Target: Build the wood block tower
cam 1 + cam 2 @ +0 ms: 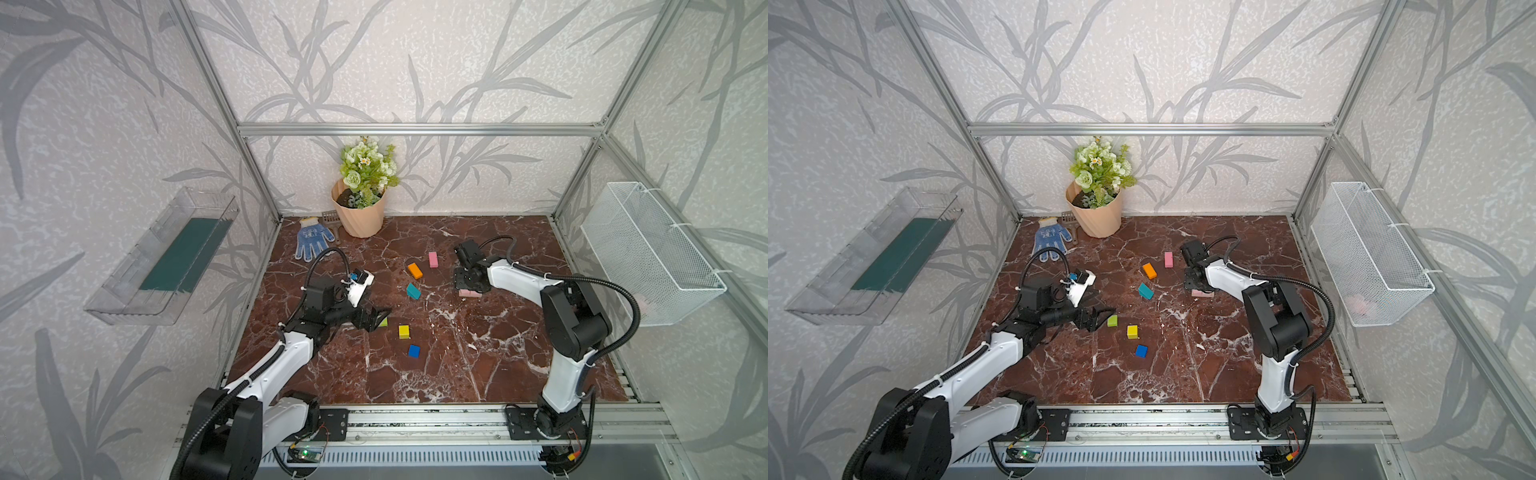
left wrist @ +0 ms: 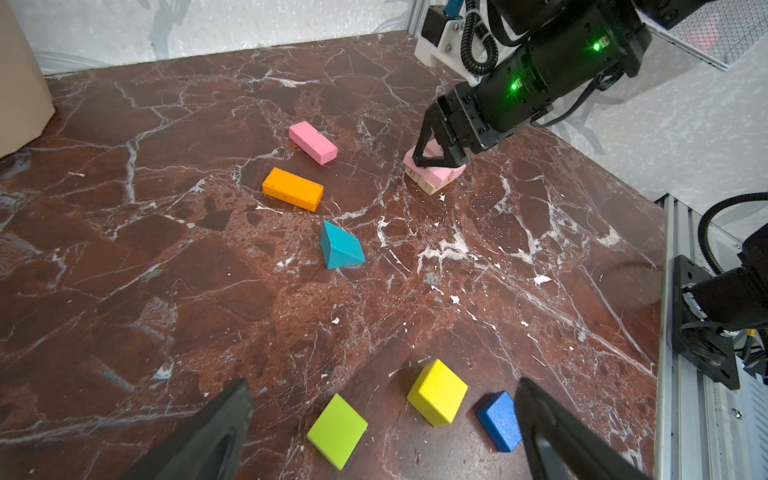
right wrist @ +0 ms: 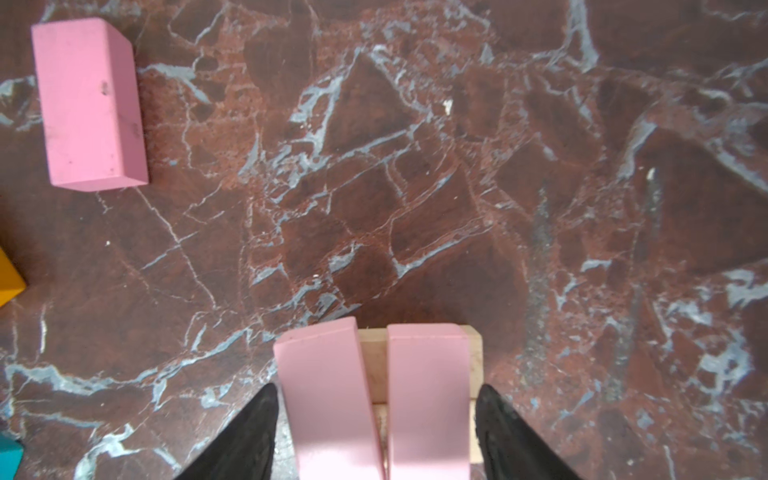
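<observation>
Starting at the tower [image 2: 432,176]: two layers only, a plain wood base [image 3: 374,365] with two pink bars [image 3: 328,395] laid side by side on top, meeting at the end nearer the wrist camera and splayed a little at the far end. It stands right of centre on the marble table [image 1: 478,365], directly under the right gripper [image 3: 378,386]. That gripper points down, one finger [image 3: 249,436] close along each outer side of the pink pair; cannot tell whether the pads press the bars or stand just clear. In both top views, loose pieces lie to the tower's left: a third pink bar [image 1: 433,259] farthest back, an orange bar [image 1: 414,270] just beside it, and a teal wedge [image 1: 413,291] nearer the front, all apart from each other. Further forward is a diagonal row of lime cube [image 2: 337,430], yellow cube [image 2: 436,392] and blue cube [image 2: 498,419], none touching. The left gripper [image 2: 384,386] is held well above the table by the lime cube, jaws spread wide, holding nothing. Back left corner: peach flower pot [image 1: 359,216], dotted glove [image 1: 312,239] beside it. Wire basket [image 1: 648,253] on the right wall, clear tray [image 1: 166,257] on the left.
</observation>
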